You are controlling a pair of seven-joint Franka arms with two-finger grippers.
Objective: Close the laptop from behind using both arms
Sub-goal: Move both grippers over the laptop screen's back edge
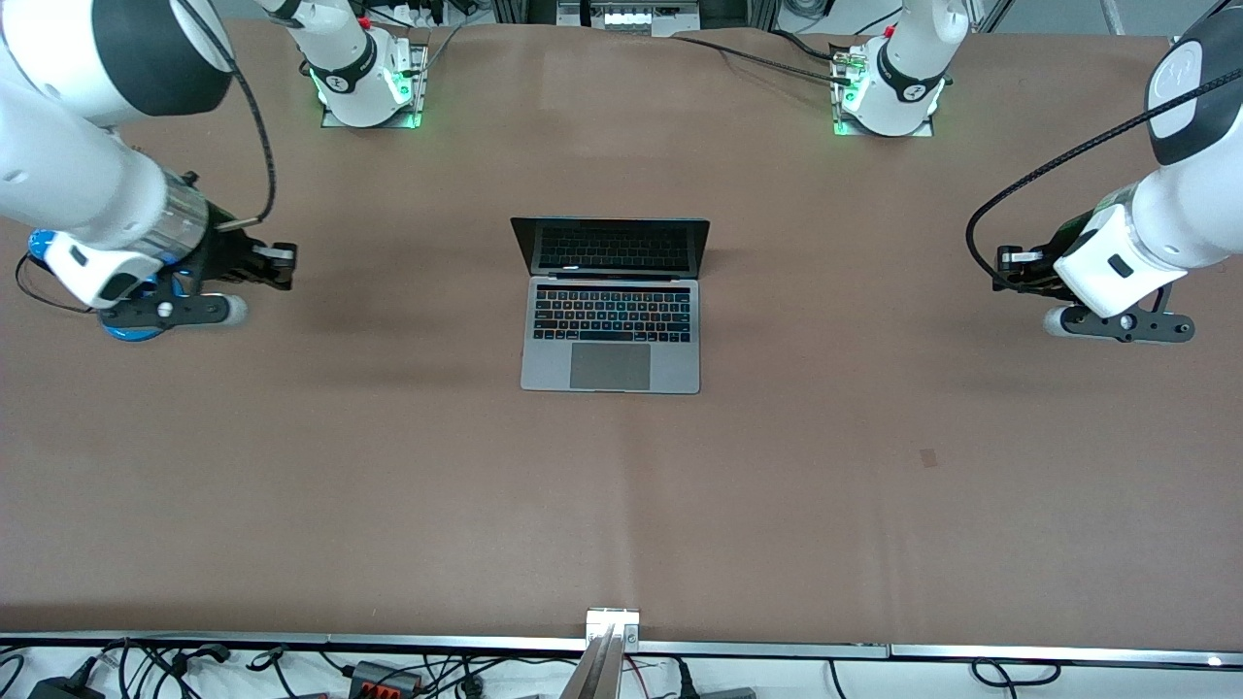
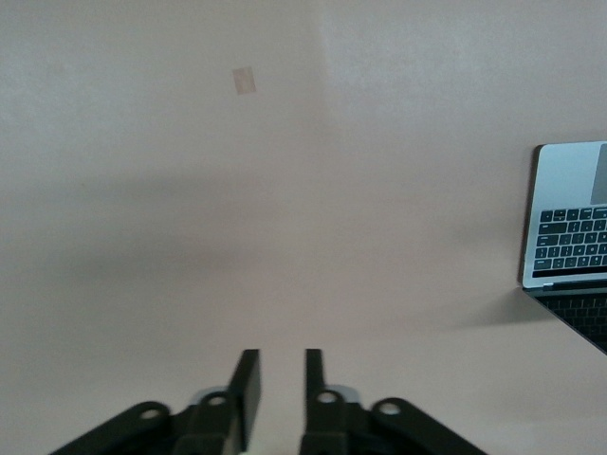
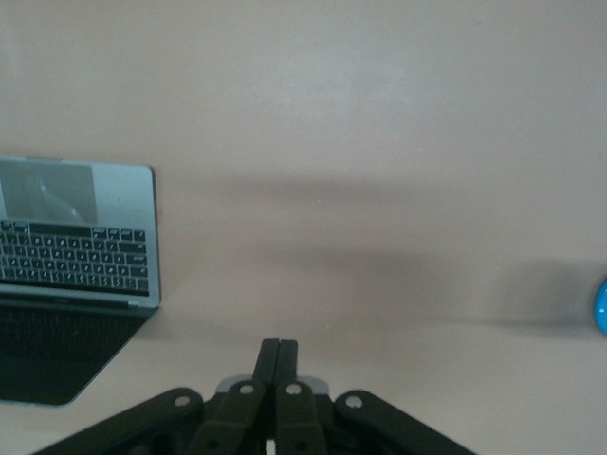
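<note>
The laptop (image 1: 610, 320) stands open in the middle of the table, its keyboard toward the front camera and its dark screen tilted up facing that camera. It also shows in the left wrist view (image 2: 569, 237) and the right wrist view (image 3: 76, 256). My right gripper (image 1: 282, 262) hovers high toward the right arm's end of the table, well apart from the laptop; its fingers are shut on nothing (image 3: 280, 343). My left gripper (image 1: 1010, 260) hovers high toward the left arm's end, also well apart from the laptop; its fingers stand a little apart and empty (image 2: 282, 355).
A small blue desk lamp (image 1: 136, 325) sits under the right arm's hand; its edge shows in the right wrist view (image 3: 601, 305). A small tape mark (image 1: 929, 456) lies on the brown table. The arm bases (image 1: 364, 92) stand at the table's edge farthest from the front camera.
</note>
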